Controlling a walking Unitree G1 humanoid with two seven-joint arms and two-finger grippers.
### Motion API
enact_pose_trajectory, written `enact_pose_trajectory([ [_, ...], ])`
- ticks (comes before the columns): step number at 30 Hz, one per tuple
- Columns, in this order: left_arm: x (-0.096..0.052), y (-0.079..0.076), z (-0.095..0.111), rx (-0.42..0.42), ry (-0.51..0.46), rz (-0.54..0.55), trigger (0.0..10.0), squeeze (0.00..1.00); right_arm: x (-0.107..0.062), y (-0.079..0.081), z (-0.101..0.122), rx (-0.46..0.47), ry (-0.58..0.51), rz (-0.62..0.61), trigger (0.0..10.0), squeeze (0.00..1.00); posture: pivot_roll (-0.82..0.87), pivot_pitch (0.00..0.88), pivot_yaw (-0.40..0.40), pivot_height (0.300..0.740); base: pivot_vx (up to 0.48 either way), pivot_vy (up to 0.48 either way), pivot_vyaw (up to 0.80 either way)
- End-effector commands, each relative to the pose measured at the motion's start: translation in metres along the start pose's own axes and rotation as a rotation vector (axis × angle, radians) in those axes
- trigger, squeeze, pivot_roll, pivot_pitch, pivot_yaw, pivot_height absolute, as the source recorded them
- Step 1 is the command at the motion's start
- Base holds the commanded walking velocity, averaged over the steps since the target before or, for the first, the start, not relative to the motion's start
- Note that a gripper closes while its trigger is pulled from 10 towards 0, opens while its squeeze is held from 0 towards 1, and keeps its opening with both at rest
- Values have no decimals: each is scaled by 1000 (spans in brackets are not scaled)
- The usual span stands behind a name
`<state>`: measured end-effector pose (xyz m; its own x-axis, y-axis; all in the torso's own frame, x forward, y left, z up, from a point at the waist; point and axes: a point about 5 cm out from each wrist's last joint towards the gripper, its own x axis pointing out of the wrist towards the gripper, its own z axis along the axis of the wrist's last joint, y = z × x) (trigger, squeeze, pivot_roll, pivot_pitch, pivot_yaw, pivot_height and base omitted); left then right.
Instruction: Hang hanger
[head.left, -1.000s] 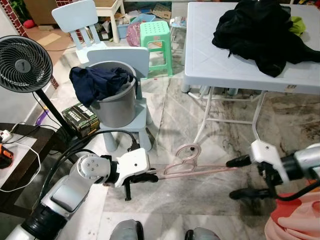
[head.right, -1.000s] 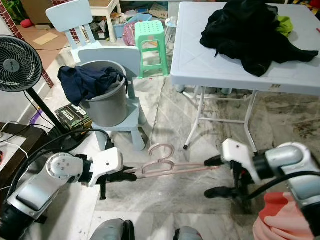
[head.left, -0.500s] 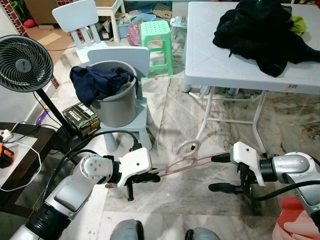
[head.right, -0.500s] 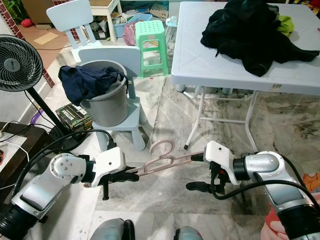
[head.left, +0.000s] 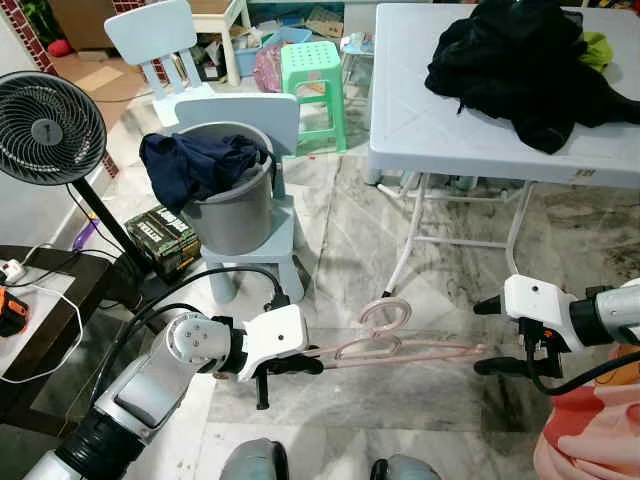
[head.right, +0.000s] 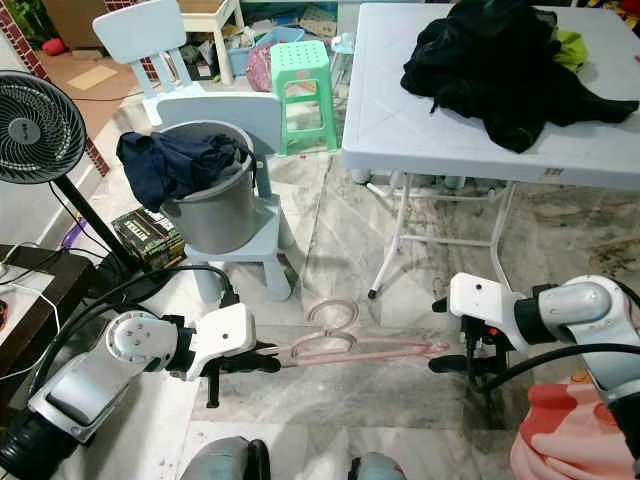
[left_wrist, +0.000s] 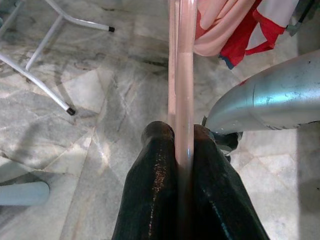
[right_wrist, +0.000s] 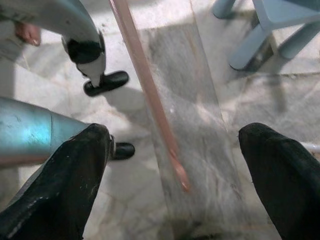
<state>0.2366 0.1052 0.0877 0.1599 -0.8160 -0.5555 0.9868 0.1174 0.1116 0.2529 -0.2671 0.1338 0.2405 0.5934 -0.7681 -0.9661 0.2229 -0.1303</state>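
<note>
Below us lies a marble floor (head.left: 350, 230), grey-veined. Well above it our left gripper (head.left: 312, 358) pinches one end of the pink hanger (head.left: 400, 350), which runs level across toward our right gripper (head.left: 486, 336). There the fingers (right_wrist: 75, 170) stand wide apart, the hanger's free tip between them, untouched. Our left wrist view adds the black pads (left_wrist: 155, 170) clamped on the rod, and peach and red cloth (left_wrist: 230, 30) beyond. Farther off, a grey bucket (head.left: 238, 215) of dark clothes (head.left: 195, 165) sits on a pale blue chair (head.left: 270, 235), a fan (head.left: 48, 128) at our left. A white folding table (head.left: 450, 120) bears black clothing (head.left: 530, 65); a green stool (head.left: 312, 85) stands behind.
</note>
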Motion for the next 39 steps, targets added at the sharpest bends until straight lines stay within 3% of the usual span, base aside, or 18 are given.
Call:
enact_pose_trajectory([
  [1, 0, 1, -1, 7, 8, 3, 10000, 0, 3, 2, 6, -16, -23, 14, 10000, 0, 16, 65, 57, 740, 0, 0, 0],
  [2, 0, 2, -1, 9, 7, 6, 10000, 0, 6, 5, 7, -12, -36, 31, 10000, 0, 16, 65, 57, 740, 0, 0, 0],
  [3, 1, 2, 0, 10, 5, 7, 10000, 0, 12, 10, 8, 4, -60, 66, 4118, 0, 17, 65, 57, 740, 0, 0, 0],
  [4, 1, 2, 0, 11, 3, 7, 10000, 0, 16, 14, 9, 14, -75, 88, 4118, 0, 17, 65, 57, 740, 0, 0, 0],
  [5, 2, 2, 0, 11, 2, 6, 10000, 0, 19, 16, 9, 27, -91, 102, 0, 0, 15, 65, 57, 740, 0, 0, 0],
  [12, 5, 2, 1, 14, -1, 8, 10000, 0, 36, 24, 16, 58, -154, 142, 0, 0, 14, 64, 56, 740, 0, 0, 0],
  [20, 10, 3, 2, 17, -12, 16, 10000, 0, 53, 21, 15, 87, -179, 80, 0, 0, 10, 60, 51, 740, 0, 0, 0],
  [39, 13, 4, 2, 29, -10, 14, 10000, 0, 49, 17, 10, 79, -143, 67, 0, 0, 2, 62, 51, 740, 0, 0, 0],
])
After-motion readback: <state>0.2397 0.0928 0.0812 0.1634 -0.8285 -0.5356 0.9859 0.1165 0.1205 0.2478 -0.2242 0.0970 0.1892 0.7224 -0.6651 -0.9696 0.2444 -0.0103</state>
